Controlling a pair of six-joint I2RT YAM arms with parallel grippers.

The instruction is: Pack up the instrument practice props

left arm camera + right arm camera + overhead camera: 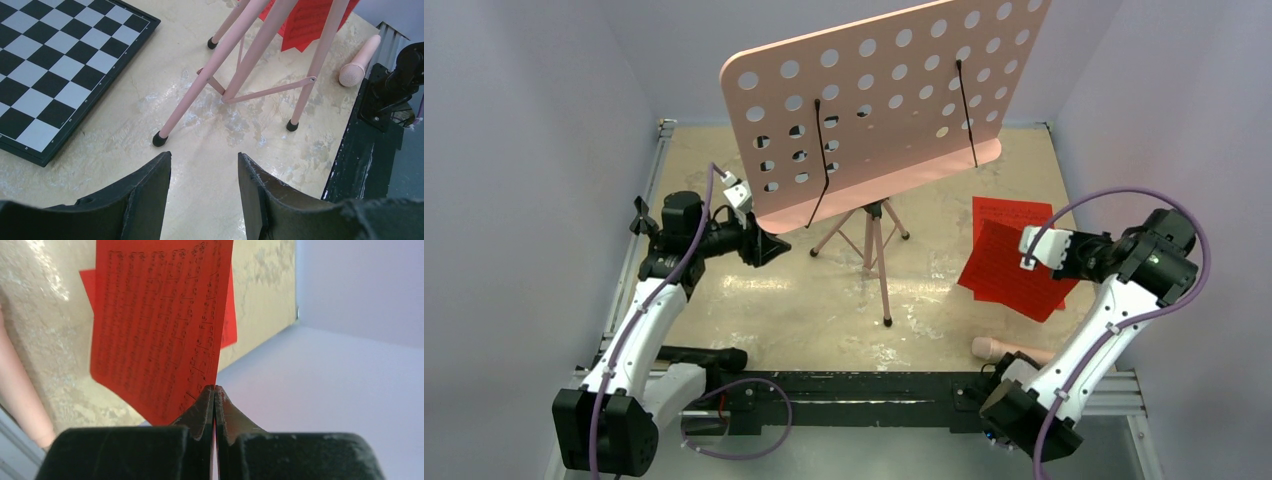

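The pink music stand [879,105] rises mid-table, its perforated desk tilted over thin tripod legs [200,87]. My left gripper [776,246] hovers low by the desk's lower left corner. It is open and empty [204,165], aimed at the bare tabletop short of the nearest leg foot. Red printed sheets [1004,265] lie to the right of the stand. My right gripper [214,388] is shut on the edge of one red sheet [160,325], which hangs tilted above another on the table. A peach tube [1009,348] lies near the front rail, also visible from the left wrist [357,62].
A black-and-white chessboard [60,65] lies flat behind and left of the tripod, hidden under the desk in the top view. The black base rail [864,390] runs along the near edge. Grey walls close in on both sides and at the back.
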